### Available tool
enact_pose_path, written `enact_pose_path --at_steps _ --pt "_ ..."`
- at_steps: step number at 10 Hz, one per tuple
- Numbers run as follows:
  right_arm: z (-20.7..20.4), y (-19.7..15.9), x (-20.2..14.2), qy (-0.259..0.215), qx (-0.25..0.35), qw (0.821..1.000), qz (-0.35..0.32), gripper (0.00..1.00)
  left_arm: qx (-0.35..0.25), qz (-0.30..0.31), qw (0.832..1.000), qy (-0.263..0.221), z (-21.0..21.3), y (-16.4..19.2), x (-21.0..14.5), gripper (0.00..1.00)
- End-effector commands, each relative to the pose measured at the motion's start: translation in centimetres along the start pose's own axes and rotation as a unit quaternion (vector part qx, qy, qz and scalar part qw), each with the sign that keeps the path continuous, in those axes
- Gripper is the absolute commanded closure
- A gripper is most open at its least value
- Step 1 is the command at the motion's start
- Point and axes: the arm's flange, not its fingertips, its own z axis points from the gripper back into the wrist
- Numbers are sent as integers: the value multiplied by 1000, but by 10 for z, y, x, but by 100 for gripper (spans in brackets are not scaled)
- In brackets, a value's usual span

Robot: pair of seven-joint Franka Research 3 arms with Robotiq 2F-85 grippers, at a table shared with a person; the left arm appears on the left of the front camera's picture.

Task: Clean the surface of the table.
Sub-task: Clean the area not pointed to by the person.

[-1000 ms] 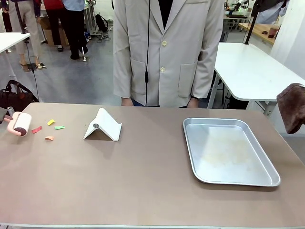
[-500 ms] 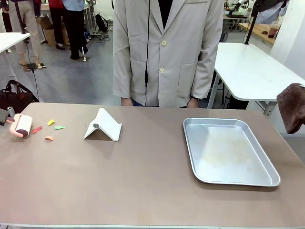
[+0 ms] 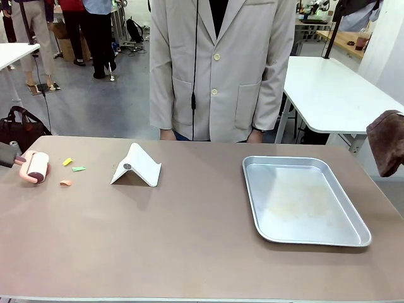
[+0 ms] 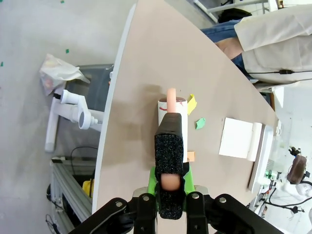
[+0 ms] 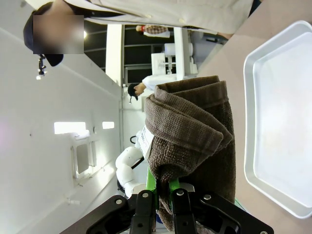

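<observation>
The brownish table (image 3: 189,240) carries small paper scraps at its left end: a yellow one (image 3: 67,161), a green one (image 3: 78,168) and an orange one (image 3: 65,183). A lint roller (image 3: 36,168) with a pink handle lies on the table right beside them. My left gripper (image 4: 170,146) is shut on that handle, and the roller's drum (image 4: 171,109) sits just past its fingertips. A brown cloth (image 5: 190,136) hangs bunched with my right gripper (image 5: 163,195) shut on it. The cloth (image 3: 386,142) is held off the table's right edge.
A white folded stand (image 3: 136,166) sits left of centre. A shallow silver tray (image 3: 303,199) lies on the right half. A person in a pale coat (image 3: 221,69) stands at the far edge, hands down. The table's near edge is bare.
The lint roller has moved right along the table toward the scraps. A red scrap seen earlier beside it no longer shows. The cloth has not moved.
</observation>
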Motion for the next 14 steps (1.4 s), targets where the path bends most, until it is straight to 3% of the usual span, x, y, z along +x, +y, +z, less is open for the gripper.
enact_pose_path --at_steps 1,5,14 --pt "0 6 -1 0 -3 1000 -8 89 31 -5 999 18 -19 0 -13 97" --pt "0 6 -1 0 -3 1000 -8 89 37 -19 998 54 -48 -22 -17 97" --pt "0 6 -1 0 -3 1000 -8 89 36 -33 995 82 -103 -78 -16 97"
